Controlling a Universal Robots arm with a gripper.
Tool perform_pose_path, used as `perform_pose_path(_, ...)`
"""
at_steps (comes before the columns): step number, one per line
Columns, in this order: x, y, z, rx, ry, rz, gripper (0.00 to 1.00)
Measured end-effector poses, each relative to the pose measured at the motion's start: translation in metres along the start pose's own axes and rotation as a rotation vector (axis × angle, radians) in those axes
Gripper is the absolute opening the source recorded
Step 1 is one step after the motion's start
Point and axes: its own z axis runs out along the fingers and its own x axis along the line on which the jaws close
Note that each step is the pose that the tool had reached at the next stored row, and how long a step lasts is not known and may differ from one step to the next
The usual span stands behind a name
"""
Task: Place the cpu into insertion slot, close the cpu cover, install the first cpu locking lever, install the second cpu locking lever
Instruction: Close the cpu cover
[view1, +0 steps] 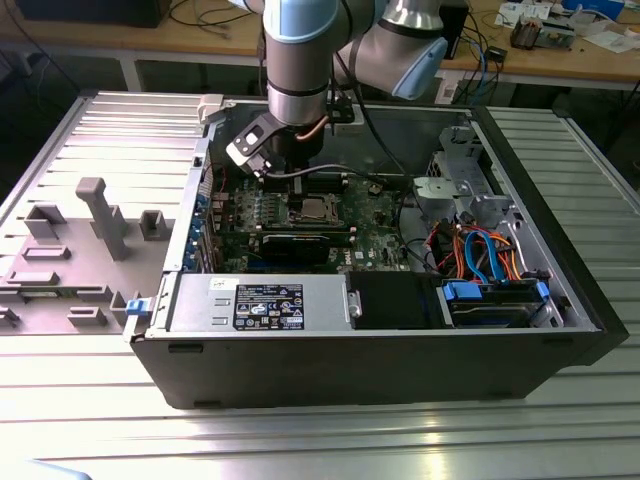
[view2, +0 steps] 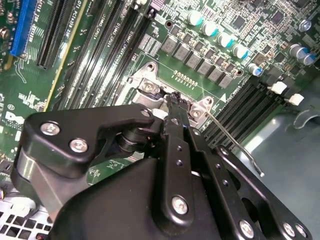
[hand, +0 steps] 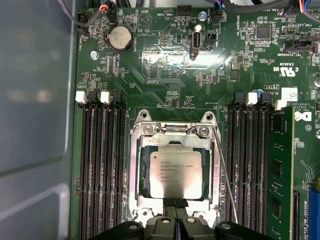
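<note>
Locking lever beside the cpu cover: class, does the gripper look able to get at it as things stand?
Probably yes. The gripper sits at the edge of the cpu cover, and the wire lever runs along the cover's side next to the memory slots, with nothing lying across it.

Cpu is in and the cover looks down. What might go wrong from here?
The gripper has its tip at the edge of the cpu cover, close beside the cpu; a slip might scrape the chip's top or load the cover unevenly. The thin wire lever appears unlatched, angling out toward the memory slots; a sideways move might snag or bend it.
</note>
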Motion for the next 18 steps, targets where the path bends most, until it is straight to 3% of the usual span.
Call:
perform_pose_path(10, 0.0001, -0.0006, -0.0024, 0.0, 0.0004, 0.0, 0.11)
perform_pose_path(13, 0.0001, -0.0014, -0.0005, 0.0001, 0.0008, 0.0, 0.11)
perform_pose_path(16, 0.0, -0.0015, 0.0026, -0.0002, 0.0144, 0.0, 0.11)
perform_pose_path(18, 0.0001, -0.0014, -0.0001, -0.0002, 0.0142, 0.0, 0.11)
